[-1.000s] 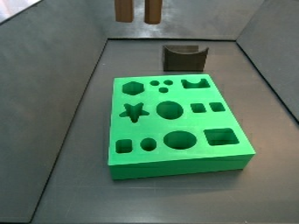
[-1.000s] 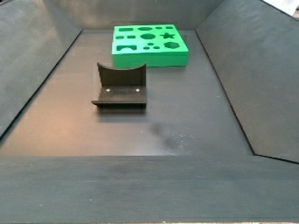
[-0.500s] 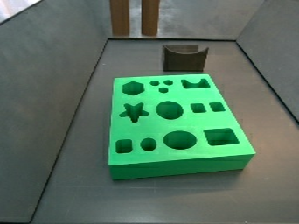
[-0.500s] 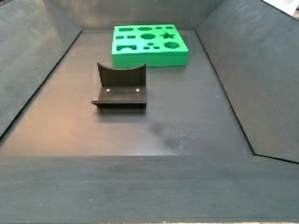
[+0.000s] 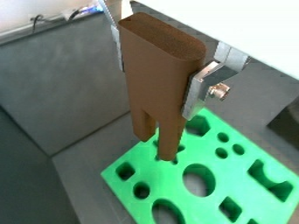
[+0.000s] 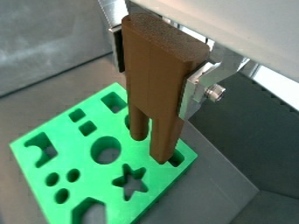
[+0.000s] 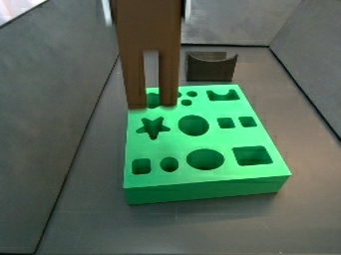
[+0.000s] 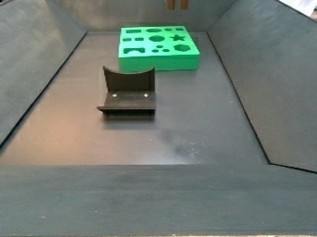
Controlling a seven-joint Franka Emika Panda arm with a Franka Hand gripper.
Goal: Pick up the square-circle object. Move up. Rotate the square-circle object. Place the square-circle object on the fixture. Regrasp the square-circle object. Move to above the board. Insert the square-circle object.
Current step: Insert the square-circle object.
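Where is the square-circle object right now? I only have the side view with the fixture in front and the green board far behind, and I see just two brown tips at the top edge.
Observer: The square-circle object hangs prongs down high over the board's side with the star hole.
Operator: Is the gripper holding it?
Observer: Yes. In both wrist views the gripper has its silver fingers clamped on the block's upper end.
Operator: Are the prongs in yet?
Observer: In a wrist view the tips look well above the green surface, not in a hole, though I cannot tell for certain.
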